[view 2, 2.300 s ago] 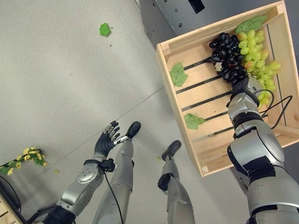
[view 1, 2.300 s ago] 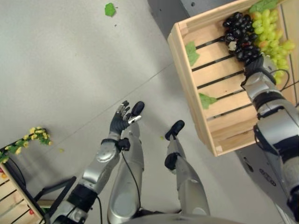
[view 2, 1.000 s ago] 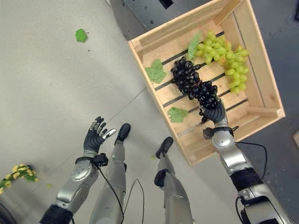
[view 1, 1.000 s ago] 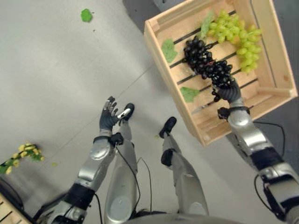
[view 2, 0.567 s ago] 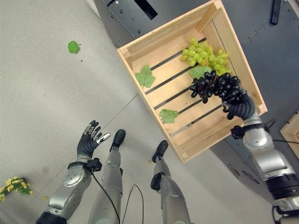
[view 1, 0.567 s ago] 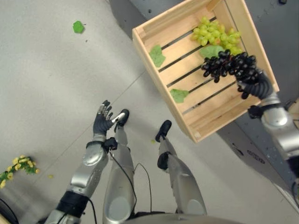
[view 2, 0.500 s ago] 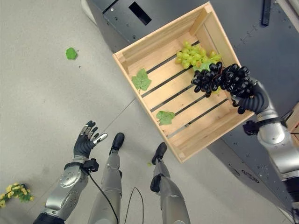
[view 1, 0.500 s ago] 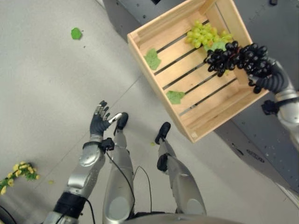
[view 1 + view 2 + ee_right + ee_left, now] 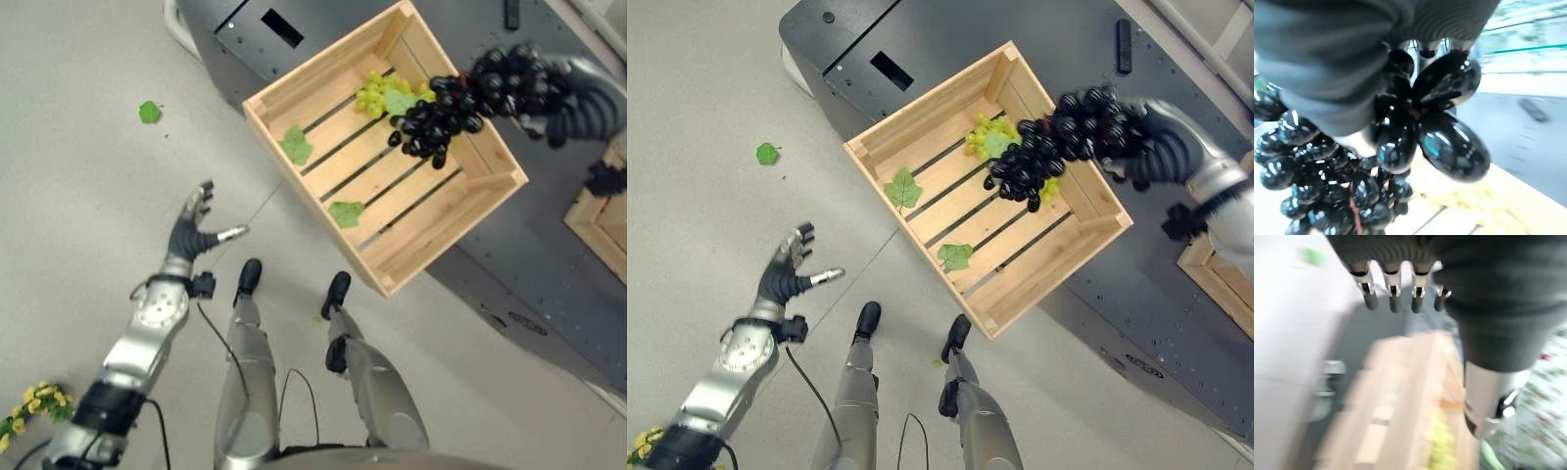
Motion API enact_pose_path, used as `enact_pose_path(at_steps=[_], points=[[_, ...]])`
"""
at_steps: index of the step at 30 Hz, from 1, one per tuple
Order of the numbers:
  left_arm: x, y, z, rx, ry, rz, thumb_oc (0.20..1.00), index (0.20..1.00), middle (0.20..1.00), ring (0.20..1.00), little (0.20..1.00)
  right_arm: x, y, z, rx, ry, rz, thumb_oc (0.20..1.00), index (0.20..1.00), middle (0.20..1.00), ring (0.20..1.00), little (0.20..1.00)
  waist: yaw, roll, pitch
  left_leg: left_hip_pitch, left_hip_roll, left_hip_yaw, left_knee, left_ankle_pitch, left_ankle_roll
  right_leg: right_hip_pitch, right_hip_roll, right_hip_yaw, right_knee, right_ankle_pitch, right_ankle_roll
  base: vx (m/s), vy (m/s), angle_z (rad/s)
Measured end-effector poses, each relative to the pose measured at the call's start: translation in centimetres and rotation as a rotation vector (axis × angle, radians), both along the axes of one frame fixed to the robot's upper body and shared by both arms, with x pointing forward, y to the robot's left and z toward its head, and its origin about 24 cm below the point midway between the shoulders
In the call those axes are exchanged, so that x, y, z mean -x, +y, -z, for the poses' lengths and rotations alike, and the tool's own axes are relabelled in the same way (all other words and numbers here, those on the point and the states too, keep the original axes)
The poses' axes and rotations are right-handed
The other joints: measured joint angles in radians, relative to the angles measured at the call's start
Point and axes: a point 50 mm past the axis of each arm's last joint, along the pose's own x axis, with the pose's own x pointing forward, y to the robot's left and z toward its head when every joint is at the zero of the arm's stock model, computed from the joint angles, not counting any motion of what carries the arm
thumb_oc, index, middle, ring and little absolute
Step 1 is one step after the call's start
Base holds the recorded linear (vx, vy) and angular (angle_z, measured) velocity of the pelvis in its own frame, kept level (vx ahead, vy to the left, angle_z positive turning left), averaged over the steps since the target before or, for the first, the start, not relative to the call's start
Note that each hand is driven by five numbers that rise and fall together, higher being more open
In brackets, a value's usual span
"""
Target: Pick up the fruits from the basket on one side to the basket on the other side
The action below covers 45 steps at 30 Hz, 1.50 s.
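Note:
A bunch of black grapes [image 9: 1048, 147] hangs in the air over the far right part of the wooden crate [image 9: 921, 98], and my right hand [image 9: 1161, 147] is shut on its top end. Close up, the black grapes [image 9: 1400, 132] dangle under the hand's dark cover. A bunch of green grapes [image 9: 377, 93] and loose green leaves [image 9: 295, 145] lie on the crate's slats. My left hand [image 9: 191, 235] is held out over the floor to the left, its fingers [image 9: 1393, 293] straight and holding nothing.
The crate rests on a dark grey platform [image 9: 950, 39]. Part of a second wooden crate [image 9: 598, 215] shows at the right edge. A green leaf [image 9: 148, 112] lies on the floor and yellow flowers [image 9: 34, 406] sit at the bottom left.
My right hand has lifted the black grapes off the crate's slats and carried them up and to the right. The camera has swung, shifting the whole scene. The left hand stays open.

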Motion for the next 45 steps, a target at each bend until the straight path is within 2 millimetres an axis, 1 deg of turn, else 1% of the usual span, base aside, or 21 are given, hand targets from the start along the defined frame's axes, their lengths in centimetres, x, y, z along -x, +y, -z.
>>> enact_pose_path(at_steps=[1,2,3,4,6,8,9,14,15,18,19,20,21,24,26,29,32,35,40,43,45], points=[[-0.4,-1.0,-0.8,-0.012,-0.022,0.036,1.0,1.0,1.0,1.0,1.0,-0.6,1.3,-0.4,0.038,0.0,-0.025,0.2,0.2,0.2,0.2,0.2,0.0,0.0,0.0,0.015,-0.001,0.002,-0.002,0.0,0.0,0.016,-0.001,0.001,0.0,0.001,0.0,-0.01,0.024,-0.04],[-0.6,-1.4,-1.0,-0.017,-0.03,0.051,1.0,1.0,1.0,1.0,1.0,-0.8,1.7,-0.5,0.053,0.005,-0.03,0.2,0.2,0.2,0.2,0.2,-0.003,0.0,0.0,0.021,-0.002,0.002,-0.002,0.0,0.0,0.02,-0.002,0.002,0.0,0.001,0.0,-0.01,0.03,-0.03],[-1.0,-1.8,-1.0,-0.028,-0.021,0.065,1.0,1.0,1.0,1.0,1.0,-1.8,3.3,-0.8,0.093,0.015,-0.052,0.2,0.2,0.2,0.2,0.2,-0.005,-0.001,0.0,0.037,-0.005,0.007,-0.003,0.0,0.001,0.032,-0.004,0.007,0.001,0.004,-0.004,-0.01,0.018,-0.17],[-1.5,-2.4,-0.8,-0.042,-0.005,0.088,1.0,1.0,1.0,1.0,1.0,-2.5,4.3,-1.0,0.107,0.024,-0.062,0.2,0.2,0.2,0.2,0.2,-0.001,-0.002,-0.001,0.055,-0.004,0.023,-0.006,-0.003,0.006,0.04,-0.006,0.021,0.001,0.007,-0.003,-0.03,0.023,-0.18],[-1.7,-3.0,-0.4,-0.045,0.014,0.105,1.0,1.0,1.0,1.0,1.0,-3.2,5.9,-0.8,0.119,0.04,-0.096,0.2,0.2,0.2,0.2,0.2,-0.002,-0.002,-0.002,0.069,-0.008,0.026,-0.007,-0.004,0.008,0.053,-0.01,0.021,0.001,0.007,-0.003,-0.01,0.005,-0.08],[-2.1,-3.5,0.2,-0.054,0.041,0.116,1.0,1.0,1.0,1.0,1.0,-3.8,7.1,-0.6,0.122,0.048,-0.115,0.2,0.2,0.2,0.2,0.2,-0.003,-0.003,-0.002,0.074,-0.009,0.028,-0.007,-0.004,0.008,0.055,-0.011,0.022,0.003,0.008,-0.002,-0.01,0.002,-0.03],[-2.3,-3.8,0.7,-0.056,0.068,0.122,1.0,1.0,1.0,1.0,1.0,-4.3,7.9,-0.1,0.123,0.068,-0.125,0.2,0.2,0.2,0.2,0.2,-0.003,-0.003,-0.002,0.083,-0.009,0.031,-0.007,-0.004,0.009,0.062,-0.011,0.025,0.002,0.008,-0.002,-0.02,-0.007,-0.05],[-2.4,-4.6,1.9,-0.045,0.112,0.13,1.0,1.0,1.0,1.0,1.0,-5.4,10.2,1.2,0.14,0.104,-0.158,0.2,0.2,0.2,0.2,0.2,0.003,-0.003,-0.002,0.099,-0.007,0.043,-0.007,-0.004,0.009,0.07,-0.011,0.037,0.008,0.009,-0.003,0.0,-0.006,-0.06],[-2.5,-4.8,2.6,-0.066,0.129,0.124,1.0,1.0,1.0,1.0,1.0,-6.1,10.9,1.9,0.14,0.118,-0.151,0.2,0.2,0.2,0.2,0.2,0.003,-0.003,-0.002,0.111,-0.007,0.048,-0.007,-0.004,0.009,0.08,-0.012,0.04,0.009,0.009,-0.003,0.01,-0.005,-0.09],[-2.5,-5.6,3.5,-0.069,0.159,0.141,1.0,1.0,1.0,1.0,1.0,-7.4,11.5,3.6,0.123,0.16,-0.123,0.2,0.2,0.2,0.2,0.2,0.003,-0.003,-0.003,0.122,-0.007,0.052,-0.005,-0.007,0.012,0.089,-0.013,0.047,0.008,0.007,-0.001,0.01,0.005,-0.06],[-2.4,-5.8,3.7,-0.068,0.166,0.145,1.0,1.0,1.0,1.0,1.0,-7.5,11.5,4.0,0.124,0.165,-0.117,0.2,0.2,0.2,0.2,0.2,0.004,-0.003,-0.003,0.122,-0.008,0.053,-0.003,-0.007,0.012,0.088,-0.013,0.048,0.008,0.005,0.001,0.0,0.0,0.0],[-2.5,-6.1,4.4,-0.047,0.19,0.139,1.0,1.0,1.0,1.0,1.0,-7.9,11.3,5.2,0.091,0.182,-0.103,0.2,0.2,0.2,0.2,0.2,0.003,-0.001,-0.005,0.124,-0.01,0.053,-0.001,-0.008,0.012,0.09,-0.015,0.049,0.009,0.005,0.001,0.0,0.0,0.0],[-2.5,-6.2,4.7,-0.04,0.201,0.136,1.0,1.0,1.0,1.0,1.0,-8.0,11.4,5.7,0.093,0.192,-0.099,0.2,0.2,0.2,0.2,0.2,0.005,0.0,-0.006,0.123,-0.011,0.054,0.0,-0.008,0.013,0.09,-0.016,0.05,0.008,0.005,0.001,0.03,0.01,0.0],[-2.3,-6.3,5.1,-0.087,0.194,0.117,1.0,1.0,1.0,1.0,1.0,-8.0,11.2,7.4,0.068,0.211,-0.094,0.2,0.2,0.2,0.2,0.2,0.006,0.0,-0.007,0.122,-0.016,0.056,0.003,-0.009,0.016,0.089,-0.021,0.052,0.009,0.007,0.002,0.03,0.004,-0.01],[-2.3,-6.1,4.9,-0.135,0.157,0.077,1.0,1.0,1.0,1.0,1.0,-7.8,10.8,7.9,0.062,0.207,-0.084,0.2,0.2,0.2,0.2,0.2,0.007,0.001,-0.008,0.123,-0.018,0.06,0.003,-0.011,0.018,0.088,-0.024,0.054,0.009,0.01,0.0,0.04,-0.002,-0.03],[-2.4,-5.1,4.4,-0.153,0.104,-0.009,1.0,1.0,1.0,1.0,1.0,-7.5,10.1,7.8,0.013,0.176,-0.073,0.2,0.2,0.2,0.2,0.2,0.012,0.003,-0.009,0.123,-0.018,0.065,0.004,-0.012,0.021,0.088,-0.024,0.058,0.009,0.011,0.0,0.03,-0.007,-0.05],[-1.2,-3.0,4.4,-0.105,0.08,-0.098,1.0,1.0,1.0,1.0,1.0,-7.2,8.7,8.2,-0.044,0.144,-0.036,0.2,0.2,0.2,0.2,0.2,0.026,0.009,-0.012,0.128,-0.017,0.076,0.004,-0.016,0.025,0.087,-0.025,0.067,0.01,0.011,0.001,0.03,-0.009,-0.07],[-0.4,-1.7,5.6,-0.089,0.119,-0.141,1.0,1.0,1.0,1.0,1.0,-7.2,7.8,9.0,-0.034,0.152,0.005,0.2,0.2,0.2,0.2,0.2,0.029,0.022,-0.021,0.133,-0.019,0.076,0.004,-0.02,0.027,0.093,-0.027,0.067,0.01,0.01,0.003,0.01,-0.003,-0.01],[0.4,-1.6,6.1,-0.059,0.146,-0.114,1.0,1.0,1.0,1.0,1.0,-7.4,7.1,9.9,-0.018,0.17,0.046,0.2,0.2,0.2,0.2,0.2,0.039,0.034,-0.029,0.139,-0.02,0.076,0.006,-0.02,0.027,0.1,-0.028,0.067,0.01,0.01,0.004,0.0,0.0,0.0],[0.6,-1.8,6.3,-0.033,0.154,-0.101,1.0,1.0,1.0,1.0,1.0,-7.3,6.3,11.1,-0.025,0.21,0.069,0.2,0.2,0.2,0.2,0.2,0.046,0.044,-0.044,0.139,-0.021,0.075,0.007,-0.02,0.027,0.101,-0.028,0.067,0.01,0.01,0.004,0.0,0.0,0.0],[0.7,-1.9,6.6,-0.028,0.166,-0.094,1.0,1.0,1.0,1.0,1.0,-7.0,5.9,12.5,-0.021,0.257,0.078,0.2,0.2,0.2,0.2,0.2,0.048,0.045,-0.063,0.139,-0.021,0.075,0.006,-0.021,0.027,0.101,-0.028,0.067,0.01,0.009,0.005,0.0,0.0,0.0]])
